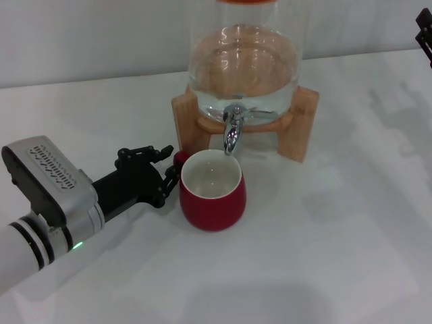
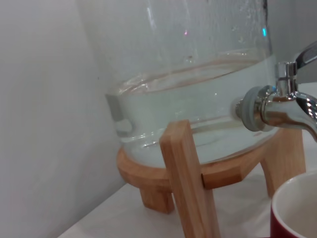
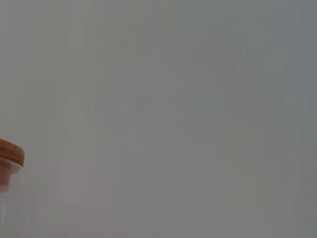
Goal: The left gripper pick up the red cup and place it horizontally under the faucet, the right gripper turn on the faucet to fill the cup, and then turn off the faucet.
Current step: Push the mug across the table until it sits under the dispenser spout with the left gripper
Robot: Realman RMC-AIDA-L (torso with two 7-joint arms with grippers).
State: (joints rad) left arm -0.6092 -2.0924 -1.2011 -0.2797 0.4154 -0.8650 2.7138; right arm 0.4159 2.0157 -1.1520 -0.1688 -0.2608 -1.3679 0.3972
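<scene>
The left arm's ribbed grey housing is nearest in the head view, and from it the left gripper (image 1: 167,170) reaches to the red cup (image 1: 212,192). Its jointed fingers are seen spread around the small handle at the cup's left side; whether the handle is actually pinched cannot be told. The cup stands upright on the white desk (image 1: 337,256), mouth up, directly beneath the spout of the faucet (image 1: 233,131), and appears empty. In the left wrist view the chrome faucet (image 2: 285,109) is seen above the cup's rim (image 2: 294,210).

The cup is judged to be ceramic: stiff, fairly heavy for its size, glazed and therefore slippery, and breakable if knocked against the wooden stand (image 1: 185,121). The handle or the rim wall is judged the surest hold; the rounded belly would likely slide out.

The right gripper (image 1: 425,37) is parked at the far right edge, well apart from the faucet; its finger state cannot be told.
</scene>
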